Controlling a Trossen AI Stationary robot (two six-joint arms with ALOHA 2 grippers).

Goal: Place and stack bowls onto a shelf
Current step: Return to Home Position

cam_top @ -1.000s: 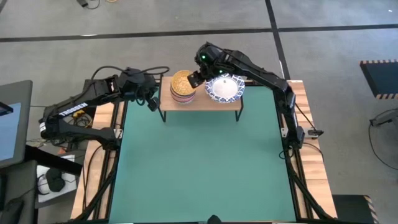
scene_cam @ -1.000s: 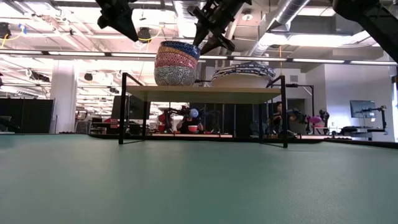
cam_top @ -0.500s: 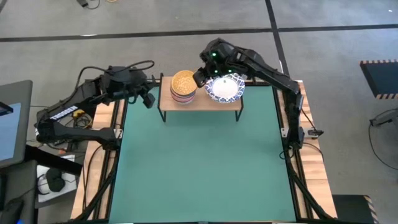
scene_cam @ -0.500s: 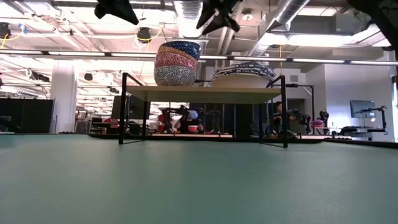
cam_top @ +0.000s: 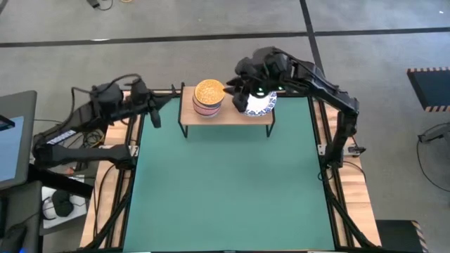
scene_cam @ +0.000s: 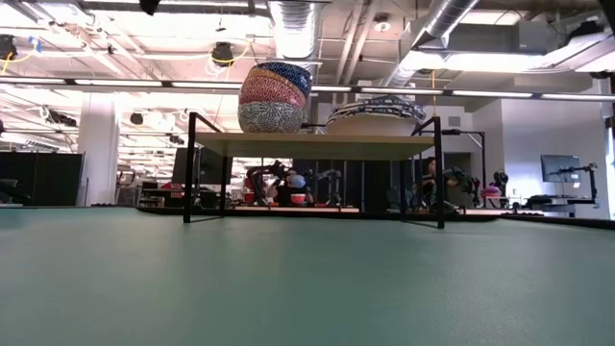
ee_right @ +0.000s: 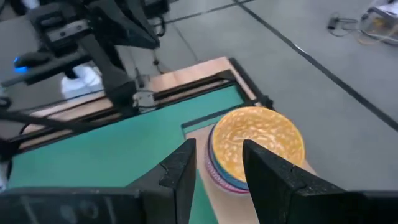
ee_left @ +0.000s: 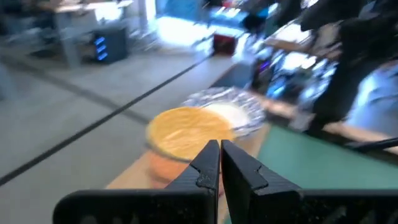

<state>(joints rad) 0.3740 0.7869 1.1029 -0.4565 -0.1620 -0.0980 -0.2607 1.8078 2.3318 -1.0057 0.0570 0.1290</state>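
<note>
The light-wood shelf stands at the table's far edge. On its left half, the small bowls are nested in one stack, golden yellow on top. On its right half sits the stack of white bowls with blue patterned rims, partly hidden under my right arm. My right gripper hangs open above the shelf, between the two stacks. My left gripper is shut and empty, off the shelf's left end near the table's left edge.
The green mat covers the table in front of the shelf. Wooden table borders and black frame rails run along both sides. Both arms stand above the low view's picture. Beyond the table lie bare floor and lab furniture.
Both grippers have risen out of the low view. My left gripper has drawn back from the shelf toward the table's left edge. My right gripper has moved a little to the right, from over the small stack's edge toward the white bowls. The small stack's top bowl has shifted a little; the other bowls have kept still.
</note>
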